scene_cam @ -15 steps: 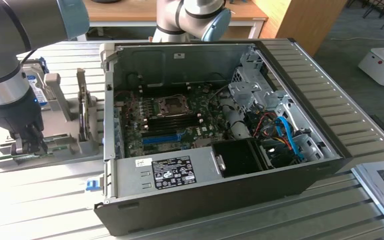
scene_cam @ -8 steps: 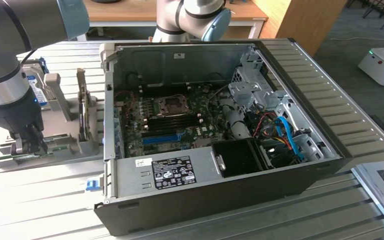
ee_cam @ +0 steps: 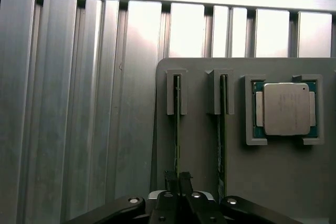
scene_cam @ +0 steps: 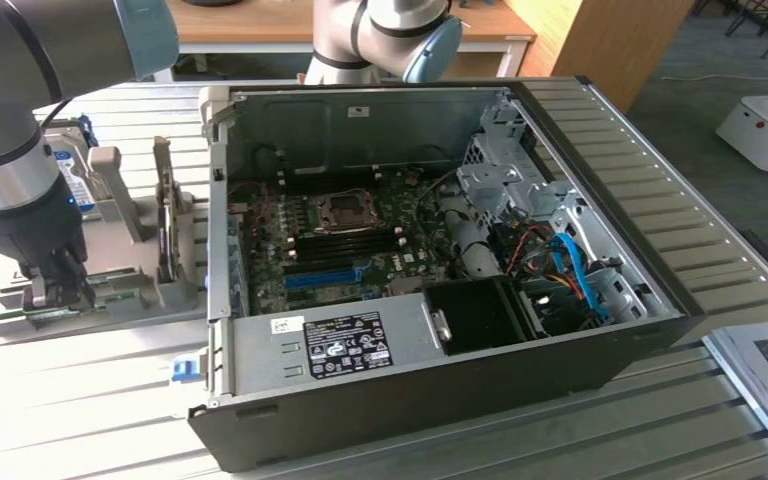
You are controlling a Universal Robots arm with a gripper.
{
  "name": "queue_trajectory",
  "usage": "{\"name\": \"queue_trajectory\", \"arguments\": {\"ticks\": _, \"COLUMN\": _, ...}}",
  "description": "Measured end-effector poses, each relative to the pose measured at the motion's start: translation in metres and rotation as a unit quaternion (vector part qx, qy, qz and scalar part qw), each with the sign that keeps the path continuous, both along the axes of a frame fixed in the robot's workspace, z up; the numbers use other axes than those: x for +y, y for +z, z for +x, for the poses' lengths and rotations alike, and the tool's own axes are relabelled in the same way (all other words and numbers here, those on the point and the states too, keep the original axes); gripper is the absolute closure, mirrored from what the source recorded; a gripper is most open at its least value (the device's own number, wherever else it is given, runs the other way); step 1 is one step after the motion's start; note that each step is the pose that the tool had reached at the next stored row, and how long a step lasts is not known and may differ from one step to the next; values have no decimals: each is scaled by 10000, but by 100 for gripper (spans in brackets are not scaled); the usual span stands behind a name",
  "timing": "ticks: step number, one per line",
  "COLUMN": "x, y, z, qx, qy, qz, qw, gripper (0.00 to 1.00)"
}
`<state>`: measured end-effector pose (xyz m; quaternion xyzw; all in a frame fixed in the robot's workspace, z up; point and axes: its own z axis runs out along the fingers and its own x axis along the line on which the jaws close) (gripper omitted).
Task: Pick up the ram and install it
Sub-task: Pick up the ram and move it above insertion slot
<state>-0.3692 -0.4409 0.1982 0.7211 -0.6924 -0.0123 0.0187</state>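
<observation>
- In the exterior view we see the open computer case (scene_cam: 357, 120) in the middle of the slatted metal table (scene_cam: 91, 400). Inside it lie the motherboard (scene_cam: 357, 262), the bare processor socket (scene_cam: 348, 207), a blue slot (scene_cam: 320, 277), a black shroud (scene_cam: 484, 315) and blue cables (scene_cam: 574, 270) on the right.
- A labelled power supply (scene_cam: 337, 345) fills the case's near side.
- To the left of the case stands a grey holder (scene_cam: 137, 290), with a hard drive (scene_cam: 77, 175) upright at its far end.
- The arm (scene_cam: 17, 150) reaches down over the holder's near left part. The gripper (scene_cam: 57, 295) sits at the green ram (scene_cam: 24, 315), which is seated in the holder.
- The case's left wall rises just to the right of the holder. The table near and left of the holder is open.
- In the wrist view the holder (ee_cam: 199, 145) carries two narrow slots, each with a stick standing on edge, and a pocket with a processor (ee_cam: 286, 108).
- The gripper (ee_cam: 177, 182) has its fingers (ee_cam: 169, 182) pressed together, pinching the ram (ee_cam: 177, 129) in the slot further from the processor.
- The second stick (ee_cam: 222, 129) stands free beside it, close to the fingers.
- Beyond the holder's edge lies bare ribbed table (ee_cam: 79, 103).
</observation>
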Motion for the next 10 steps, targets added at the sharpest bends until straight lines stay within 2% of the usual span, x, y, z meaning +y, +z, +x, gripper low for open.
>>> {"name": "queue_trajectory", "arguments": {"ticks": 5, "x": 0, "y": 0, "z": 0, "qx": 0, "qy": 119, "qz": 0, "qw": 9999, "gripper": 88}}
{"name": "queue_trajectory", "arguments": {"ticks": 10, "x": 0, "y": 0, "z": 0, "qx": 0, "qy": 132, "qz": 0, "qw": 9999, "gripper": 88}}
